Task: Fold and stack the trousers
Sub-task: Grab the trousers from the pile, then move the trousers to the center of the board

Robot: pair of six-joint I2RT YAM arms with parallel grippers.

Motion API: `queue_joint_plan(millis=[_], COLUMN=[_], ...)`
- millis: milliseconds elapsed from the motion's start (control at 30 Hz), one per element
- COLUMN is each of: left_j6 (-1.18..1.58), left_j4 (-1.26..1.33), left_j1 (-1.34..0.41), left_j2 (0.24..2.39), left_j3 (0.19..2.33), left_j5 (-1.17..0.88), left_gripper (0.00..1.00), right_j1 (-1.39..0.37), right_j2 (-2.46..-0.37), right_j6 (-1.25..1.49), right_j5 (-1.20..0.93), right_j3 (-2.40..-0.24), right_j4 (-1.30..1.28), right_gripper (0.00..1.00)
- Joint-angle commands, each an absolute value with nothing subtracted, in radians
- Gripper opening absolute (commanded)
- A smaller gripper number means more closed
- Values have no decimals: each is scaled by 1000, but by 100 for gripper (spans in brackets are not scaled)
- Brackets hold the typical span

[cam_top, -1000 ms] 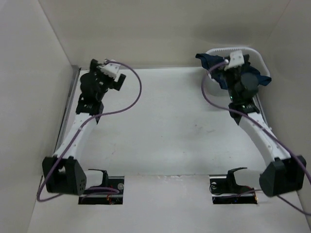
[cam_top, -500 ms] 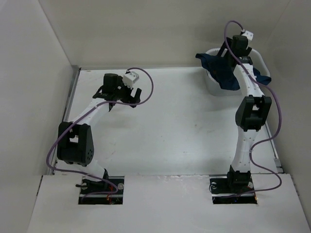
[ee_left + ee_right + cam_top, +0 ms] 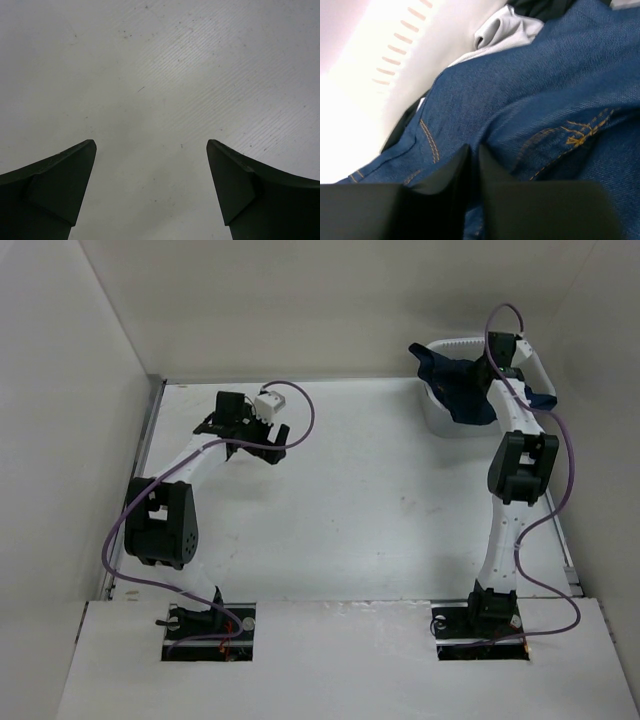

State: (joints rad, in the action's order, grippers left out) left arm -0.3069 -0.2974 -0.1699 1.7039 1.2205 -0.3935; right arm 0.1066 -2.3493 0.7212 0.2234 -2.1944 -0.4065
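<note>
The trousers (image 3: 460, 392), dark blue denim with tan stitching, lie heaped in a white basket (image 3: 437, 420) at the table's back right, with parts draped over its rim. My right gripper (image 3: 487, 370) reaches down into the basket. In the right wrist view its fingers (image 3: 474, 148) stand almost together, pinching a fold of the trousers (image 3: 520, 105). My left gripper (image 3: 272, 445) hovers over bare table at the back left. It is open (image 3: 150, 145), with nothing between its fingers.
A light grey garment (image 3: 502, 32) and a black one (image 3: 540, 7) lie under the denim against the slotted basket wall (image 3: 395, 55). White walls enclose the table on the left, back and right. A metal rail (image 3: 143, 455) runs along the left edge.
The right gripper has dropped lower into the basket and its fingers have come together on the denim. The left arm has moved lower, its gripper still open.
</note>
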Motion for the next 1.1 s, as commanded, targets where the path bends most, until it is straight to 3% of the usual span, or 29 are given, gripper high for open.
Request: queue_joint_plan(millis=[0, 33, 167, 333, 467, 633, 767, 900, 1067], left_j6=[-327, -331, -339, -319, -288, -226, -149, -117, -121], left_j4=[-308, -304, -295, -272, -244, -193, -140, -114, -120], left_j1=[-154, -151, -131, -122, -117, -59, 34, 129, 232], left_j2=[1686, 1683, 1672, 1622, 1530, 1358, 1205, 1077, 948], left_j3=[1273, 1270, 1272, 1272, 1232, 1137, 1045, 983, 957], left_j5=[-384, -371, -341, -322, -275, -272, -275, -279, -316], left_gripper=[93, 91, 83, 73, 61, 64, 67, 70, 75], right_j1=[117, 116, 78, -85, -272, -589, -858, -976, -961], right_j2=[-2329, -2301, -2145, -1901, -1700, -1602, -1597, -1586, -1493], right_j6=[785, 776, 662, 483, 292, -84, -245, -197, 76], right_j5=[123, 117, 187, 449, 515, 520, 390, 393, 396], right_j3=[-2166, -2148, -2092, -1981, -1901, -2003, -2129, -2096, -1785], right_j4=[-345, -321, -261, -195, 4, 218, 198, 131, 37], right_gripper=[5, 0, 0, 0, 0, 0, 0, 0, 0])
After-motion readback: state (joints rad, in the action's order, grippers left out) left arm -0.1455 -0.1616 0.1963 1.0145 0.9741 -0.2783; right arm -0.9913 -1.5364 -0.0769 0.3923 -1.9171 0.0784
